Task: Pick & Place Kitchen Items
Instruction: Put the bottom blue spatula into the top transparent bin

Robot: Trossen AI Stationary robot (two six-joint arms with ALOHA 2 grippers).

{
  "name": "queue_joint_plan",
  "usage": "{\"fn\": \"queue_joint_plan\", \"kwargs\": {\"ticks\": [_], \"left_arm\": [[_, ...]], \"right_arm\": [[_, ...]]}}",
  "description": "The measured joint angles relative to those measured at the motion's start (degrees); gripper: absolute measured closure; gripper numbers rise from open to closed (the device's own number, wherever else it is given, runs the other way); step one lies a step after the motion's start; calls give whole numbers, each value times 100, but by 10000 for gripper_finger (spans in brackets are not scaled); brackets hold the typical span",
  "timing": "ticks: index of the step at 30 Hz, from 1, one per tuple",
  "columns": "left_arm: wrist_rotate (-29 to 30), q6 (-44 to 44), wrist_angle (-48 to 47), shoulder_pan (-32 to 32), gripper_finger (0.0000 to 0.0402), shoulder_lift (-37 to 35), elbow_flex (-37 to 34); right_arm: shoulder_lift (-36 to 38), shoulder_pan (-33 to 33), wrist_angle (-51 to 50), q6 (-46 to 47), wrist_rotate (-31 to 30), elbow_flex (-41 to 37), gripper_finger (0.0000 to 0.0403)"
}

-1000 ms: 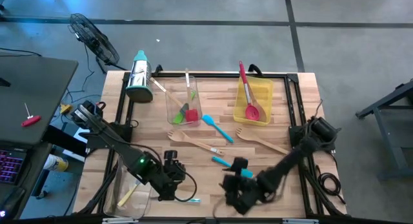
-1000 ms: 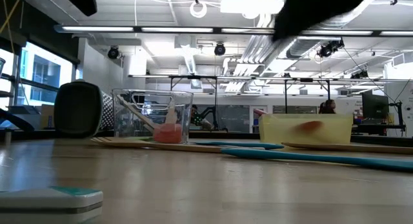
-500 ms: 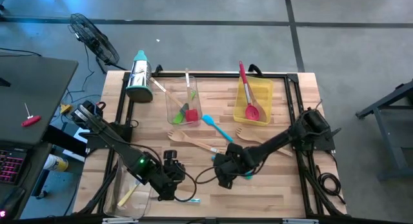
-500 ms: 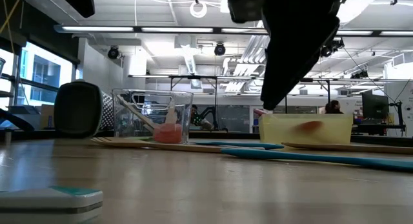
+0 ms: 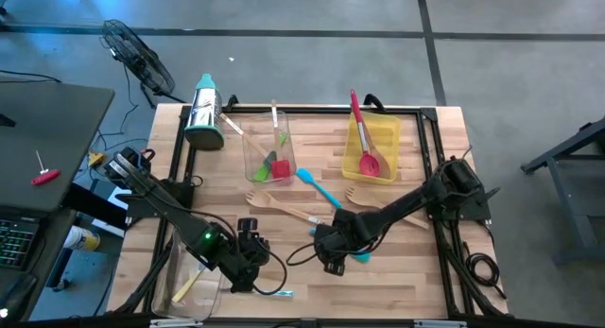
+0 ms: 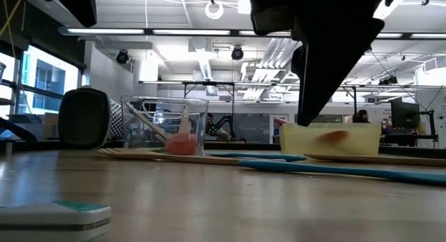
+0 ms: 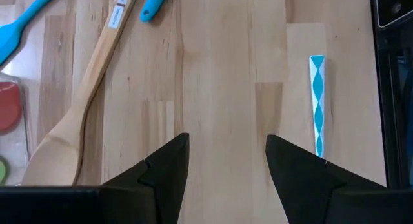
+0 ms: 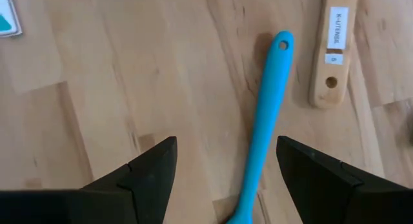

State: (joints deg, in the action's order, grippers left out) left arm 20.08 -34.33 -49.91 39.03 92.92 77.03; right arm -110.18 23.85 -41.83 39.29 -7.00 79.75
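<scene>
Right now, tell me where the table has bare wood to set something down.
Bare wood runs along the near edge right of the left gripper, beyond the slim teal-and-white piece, and on the far right past the wooden fork. Crowded: the middle, in front of the clear bin and yellow bin, where the right gripper hangs over a blue spatula.

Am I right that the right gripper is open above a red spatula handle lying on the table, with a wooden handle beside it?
Not quite: the handle under the open right gripper is blue, not red, as the right wrist view shows. The blue spatula handle lies on the table, with the wooden handle beside it.
</scene>
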Motion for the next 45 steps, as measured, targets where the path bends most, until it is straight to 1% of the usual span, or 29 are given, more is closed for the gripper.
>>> {"fn": "queue_joint_plan", "kwargs": {"ticks": [5,11,15,24,34,39,42,45], "left_arm": [[4,107,1,0,204,0,0],[13,109,-7,0,204,0,0],[67,109,-37,0,204,0,0],[205,107,-107,0,204,-2,4],[215,107,-86,-2,204,-2,4],[223,105,-83,0,204,-2,4],[260,105,-100,-2,204,-2,4],[277,105,-106,-2,204,-2,4]], "right_arm": [[-43,-131,27,-164,240,0,147],[-193,-197,56,-373,273,0,147],[-276,-202,81,-496,142,-7,147],[-544,-242,235,-510,223,-7,147],[-739,-341,154,-479,266,-4,147],[-873,-425,113,-434,323,15,147],[-992,-506,-48,-40,335,23,147],[-1108,-605,-84,163,565,44,147]]}}
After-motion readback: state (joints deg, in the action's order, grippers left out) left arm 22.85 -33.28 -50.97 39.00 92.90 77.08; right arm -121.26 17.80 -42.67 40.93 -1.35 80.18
